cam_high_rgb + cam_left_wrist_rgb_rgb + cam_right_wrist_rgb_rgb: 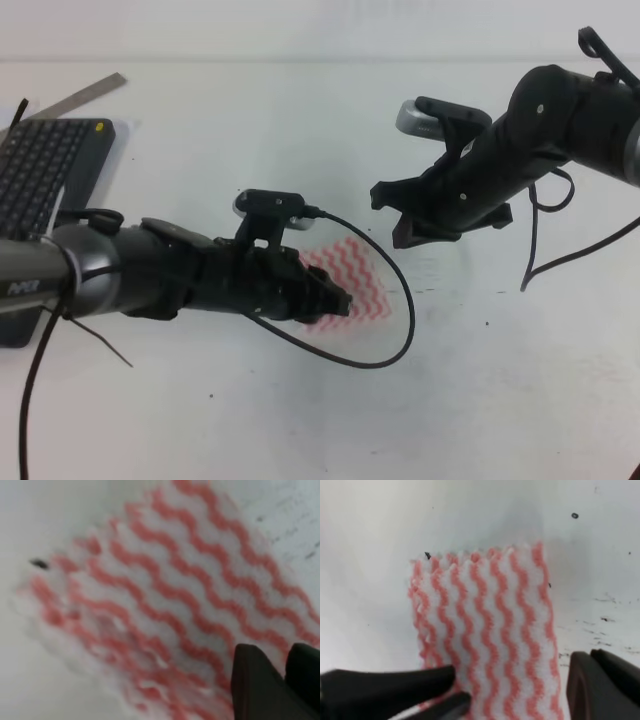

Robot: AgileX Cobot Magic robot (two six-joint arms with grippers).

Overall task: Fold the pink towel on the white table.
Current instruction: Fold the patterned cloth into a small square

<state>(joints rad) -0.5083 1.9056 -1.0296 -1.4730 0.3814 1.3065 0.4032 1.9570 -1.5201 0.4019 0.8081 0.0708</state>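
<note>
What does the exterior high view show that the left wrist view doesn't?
Only the exterior high view shows the keyboard, a metal ruler, both arms, and the right end effector held clear of the cloth. Only the left wrist view shows the wavy stripes close up, though blurred. Both show the pink towel on the white table, with the left end effector at it.

Layout around the towel on the counter

The thin zigzag-striped pink towel (pixel 355 285) lies flat near the middle of the plain white counter (pixel 300 140). The left gripper (pixel 335 298) sits over the towel's left edge, its arm running off to the towel's left. The right gripper (pixel 400 215) hangs above and to the right of the towel. The flat dark grey keyboard (pixel 45 170) lies far left of the towel, a slim metal ruler (pixel 75 97) just behind it.
</note>
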